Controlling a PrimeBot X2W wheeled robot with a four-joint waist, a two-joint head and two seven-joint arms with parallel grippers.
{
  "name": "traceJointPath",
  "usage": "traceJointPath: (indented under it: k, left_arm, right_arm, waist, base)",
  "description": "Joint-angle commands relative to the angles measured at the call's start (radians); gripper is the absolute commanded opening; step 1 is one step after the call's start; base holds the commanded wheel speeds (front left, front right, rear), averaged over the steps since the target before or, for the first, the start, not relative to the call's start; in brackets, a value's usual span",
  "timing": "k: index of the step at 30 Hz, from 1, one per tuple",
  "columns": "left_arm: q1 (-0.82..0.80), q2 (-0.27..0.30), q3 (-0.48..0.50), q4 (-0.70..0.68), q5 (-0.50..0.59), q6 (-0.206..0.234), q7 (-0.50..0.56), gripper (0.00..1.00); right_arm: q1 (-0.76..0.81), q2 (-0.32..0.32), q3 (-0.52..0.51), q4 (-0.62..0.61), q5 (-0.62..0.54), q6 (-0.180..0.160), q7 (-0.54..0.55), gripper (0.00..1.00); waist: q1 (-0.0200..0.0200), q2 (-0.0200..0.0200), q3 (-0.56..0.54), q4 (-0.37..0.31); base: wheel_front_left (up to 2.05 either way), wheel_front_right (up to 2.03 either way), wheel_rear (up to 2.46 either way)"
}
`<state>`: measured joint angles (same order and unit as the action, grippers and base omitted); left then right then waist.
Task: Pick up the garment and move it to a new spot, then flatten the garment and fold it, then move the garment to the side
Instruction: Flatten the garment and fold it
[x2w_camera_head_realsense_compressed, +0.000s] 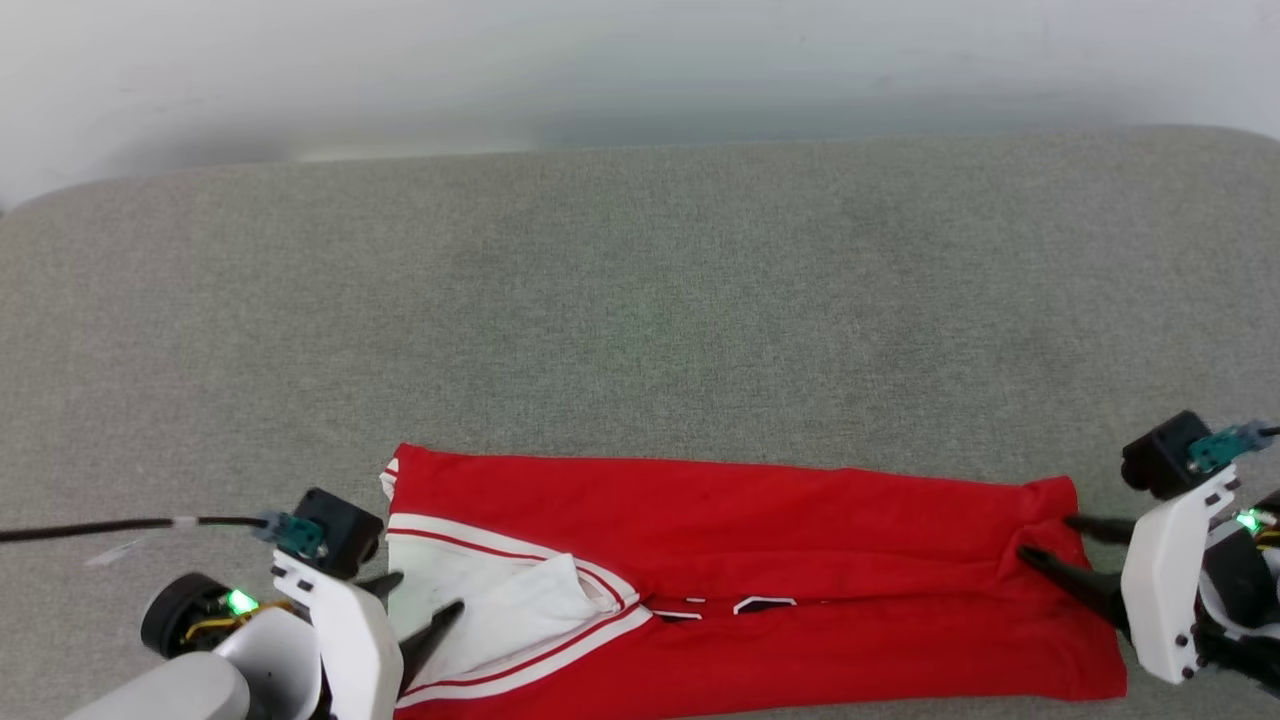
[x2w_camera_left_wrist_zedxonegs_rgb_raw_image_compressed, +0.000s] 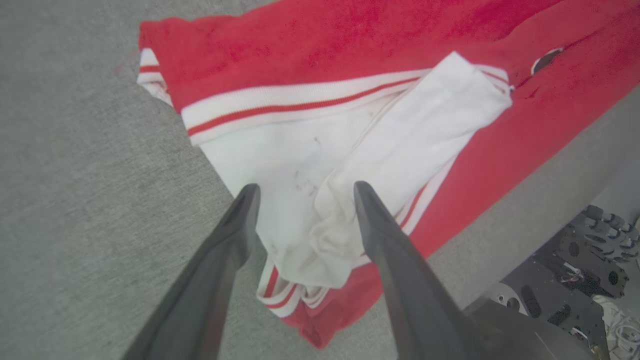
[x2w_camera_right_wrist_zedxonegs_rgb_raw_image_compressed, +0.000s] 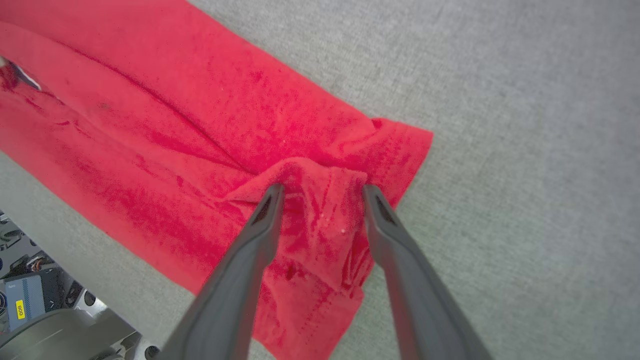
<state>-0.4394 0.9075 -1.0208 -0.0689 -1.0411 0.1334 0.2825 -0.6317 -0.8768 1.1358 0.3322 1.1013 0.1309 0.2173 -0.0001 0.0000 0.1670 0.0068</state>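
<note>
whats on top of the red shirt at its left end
A white sleeve with striped trim lies folded over the garment. Most of the black lettering is hidden in the fold.

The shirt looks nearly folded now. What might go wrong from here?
The open right hand straddles a raised bunch of the garment; drawing back might snag it and undo the fold. The white sleeve under the left hand lies rumpled, so a fold may come out lumpy. The garment lies near the front edge of the table and might slip off.

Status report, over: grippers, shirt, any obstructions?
Left gripper open over white sleeve. Right gripper open, straddling bunched red hem. Garment lies as long folded strip. No obstruction seen.
</note>
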Motion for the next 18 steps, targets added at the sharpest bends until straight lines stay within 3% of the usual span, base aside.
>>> traceJointPath:
  k: [1,10,16,18]
  left_arm:
    - [0.002,0.0,0.022,-0.01,0.012,0.018,-0.046,1.0]
    - [0.068,-0.035,0.127,-0.032,0.104,0.198,-0.357,1.0]
    - [0.119,-0.105,0.199,-0.002,0.17,0.339,-0.525,1.0]
    - [0.132,-0.12,0.215,0.002,0.181,0.359,-0.534,1.0]
  right_arm:
    - [-0.001,-0.014,-0.022,-0.015,-0.007,-0.001,-0.029,1.0]
    - [0.065,-0.071,-0.212,-0.057,0.021,-0.001,-0.191,1.0]
    - [0.161,-0.025,-0.359,0.052,0.053,0.0,-0.278,1.0]
    - [0.176,-0.017,-0.378,0.074,0.056,-0.001,-0.286,1.0]
  waist:
    - [0.0001,0.0,-0.015,0.0]
    - [0.0001,0.0,-0.045,-0.002]
    - [0.0001,0.0,-0.033,0.01]
    - [0.0001,0.0,-0.031,0.013]
  base:
    - [0.0,0.0,0.0]
    - [0.0,0.0,0.0]
    - [0.0,0.0,0.0]
    - [0.0,0.0,0.0]
